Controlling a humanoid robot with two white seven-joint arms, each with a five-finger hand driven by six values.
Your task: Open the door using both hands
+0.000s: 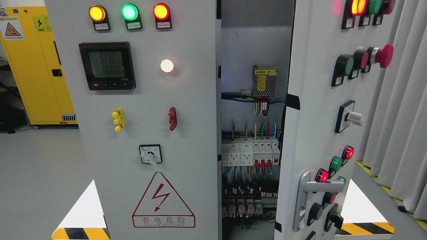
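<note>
Grey doors point(186, 133); yellow cabinet point(33, 66); red warning triangle point(163, 201).

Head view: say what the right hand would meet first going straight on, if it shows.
No hand shows, so no line can be read. The ajar right door and its handle fill that side.

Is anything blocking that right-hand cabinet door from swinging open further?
Nothing visible does. The right door already stands ajar, showing the wiring inside. The curtain hangs behind it on the right. Neither robot hand is in view.

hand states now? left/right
Left: not in view.
Right: not in view.
Right door is already ajar, nothing touching its handle.
</note>
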